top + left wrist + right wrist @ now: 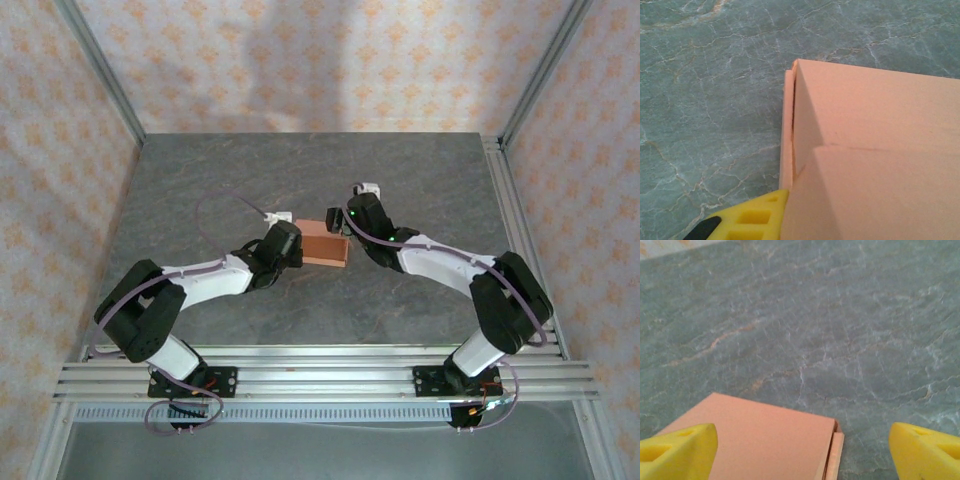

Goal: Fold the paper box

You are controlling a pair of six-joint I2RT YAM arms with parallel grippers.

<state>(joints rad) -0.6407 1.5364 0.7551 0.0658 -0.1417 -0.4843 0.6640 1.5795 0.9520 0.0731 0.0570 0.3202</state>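
The paper box is a small salmon-orange card box lying flat on the table between my two grippers. My left gripper is at its left end. In the left wrist view one yellow finger lies against the box's folded side wall, and the card hides the other finger. My right gripper is at the box's right end. It stands open, wide above a corner of the box, with its left finger over the lid and its right finger over bare table.
The dark marbled tabletop extends behind and in front of the box. Aluminium rails run along the near edge and up the right side. Patterned walls enclose the table on three sides.
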